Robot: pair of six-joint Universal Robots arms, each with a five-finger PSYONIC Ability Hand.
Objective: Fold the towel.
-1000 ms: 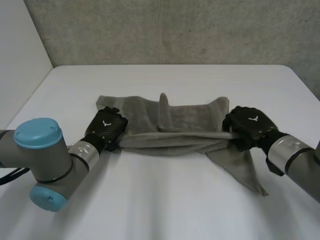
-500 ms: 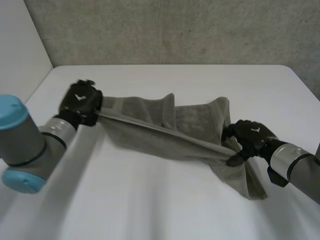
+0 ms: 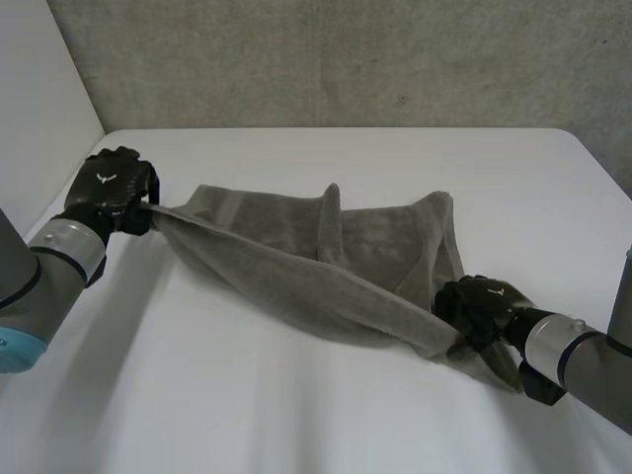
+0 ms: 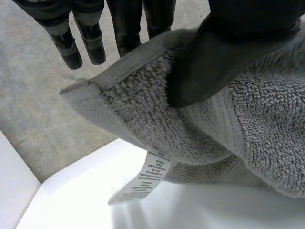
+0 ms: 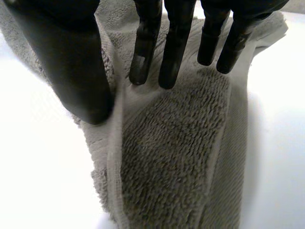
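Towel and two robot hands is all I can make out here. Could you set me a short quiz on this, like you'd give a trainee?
1. True or false: the towel lies folded in a neat square on the table.
2. In the left wrist view, what hangs from the towel's corner by the thumb of the left hand? A) a white label B) a red ribbon C) a metal clip
3. Fill in: of the two hands holding the towel, the ____ hand is nearer the robot's body.

Key: 1 false, it lies rumpled with one corner lifted by the left hand. 2 A. 3 right hand.
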